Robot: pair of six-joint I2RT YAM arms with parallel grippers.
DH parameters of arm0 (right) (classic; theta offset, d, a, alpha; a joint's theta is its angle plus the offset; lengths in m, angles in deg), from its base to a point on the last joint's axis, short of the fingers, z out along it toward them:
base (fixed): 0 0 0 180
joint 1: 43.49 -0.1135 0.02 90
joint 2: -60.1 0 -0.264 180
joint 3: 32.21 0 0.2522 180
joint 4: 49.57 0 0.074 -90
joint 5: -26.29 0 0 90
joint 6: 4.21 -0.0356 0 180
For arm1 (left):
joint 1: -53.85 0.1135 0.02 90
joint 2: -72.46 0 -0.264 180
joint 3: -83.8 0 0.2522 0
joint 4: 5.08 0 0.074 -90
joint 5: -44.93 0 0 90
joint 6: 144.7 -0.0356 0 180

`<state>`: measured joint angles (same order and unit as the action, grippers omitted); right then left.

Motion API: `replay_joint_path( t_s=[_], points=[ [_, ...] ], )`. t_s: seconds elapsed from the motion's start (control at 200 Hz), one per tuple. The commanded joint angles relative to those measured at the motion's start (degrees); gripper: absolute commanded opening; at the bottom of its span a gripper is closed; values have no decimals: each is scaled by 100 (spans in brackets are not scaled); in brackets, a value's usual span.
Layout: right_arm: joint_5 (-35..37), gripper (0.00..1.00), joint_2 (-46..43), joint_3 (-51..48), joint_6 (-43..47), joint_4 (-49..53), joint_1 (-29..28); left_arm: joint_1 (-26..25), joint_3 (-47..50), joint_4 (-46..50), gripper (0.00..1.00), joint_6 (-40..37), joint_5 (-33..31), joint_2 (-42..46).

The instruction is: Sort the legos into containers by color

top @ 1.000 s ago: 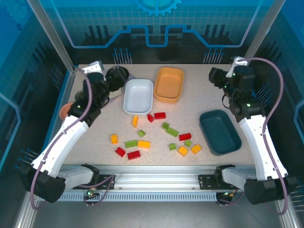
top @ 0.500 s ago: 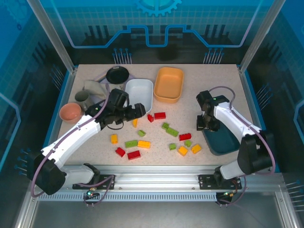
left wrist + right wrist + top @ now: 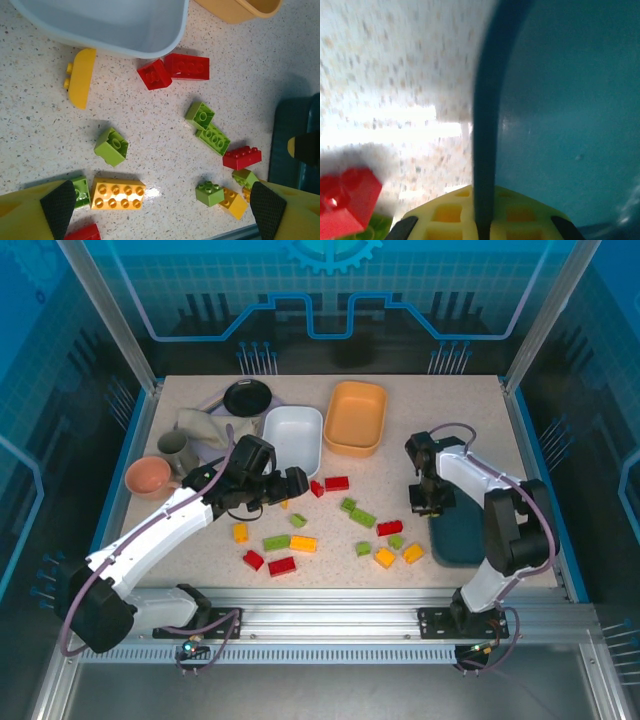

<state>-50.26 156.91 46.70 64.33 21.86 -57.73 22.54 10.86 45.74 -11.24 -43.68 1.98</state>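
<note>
Several red, green and yellow legos lie scattered on the speckled table, among them a red brick [image 3: 336, 483], a green one [image 3: 363, 518] and a yellow 2x4 [image 3: 303, 544]. At the back stand the white tub [image 3: 268, 435] and the orange tub [image 3: 340, 440]; the teal tub [image 3: 462, 540] is on the right. My left gripper [image 3: 292, 485] [image 3: 157, 210] hangs open over the bricks by the white tub, with nothing between its fingers. A curved yellow brick [image 3: 81, 77] lies against that tub. My right gripper [image 3: 430, 502] [image 3: 484, 230] is closed on the teal tub's left rim [image 3: 487, 100]. A red brick [image 3: 345, 200] lies just outside that rim.
A black round dish [image 3: 247, 397], a pale crumpled cloth [image 3: 205, 425] and a pink bowl [image 3: 148, 476] sit at the back left. A metal rail [image 3: 320, 605] runs along the near edge. Bare table lies between the orange tub and the right arm.
Both arms swung in from the back corners. The left gripper came down over the bricks by the white tub. The right gripper dropped to the teal tub's left rim.
</note>
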Motion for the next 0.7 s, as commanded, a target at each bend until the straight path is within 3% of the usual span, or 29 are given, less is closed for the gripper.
replay_joint_path(
  t_s=[0.0,0.45,0.59,0.695],
  points=[
    [2,2,405,693,116,-272,239,-42,-71,105,93,22,134,26],
    [-1020,0,3385,5321,-763,373,501,-31,-271,229,92,13,-11,23],
    [-1612,11,4021,6239,-1072,410,512,-33,-511,32,92,-68,-222,205],
    [-1808,19,4025,6227,-1225,267,519,-32,-682,-224,92,-276,-362,296]
  ],
)
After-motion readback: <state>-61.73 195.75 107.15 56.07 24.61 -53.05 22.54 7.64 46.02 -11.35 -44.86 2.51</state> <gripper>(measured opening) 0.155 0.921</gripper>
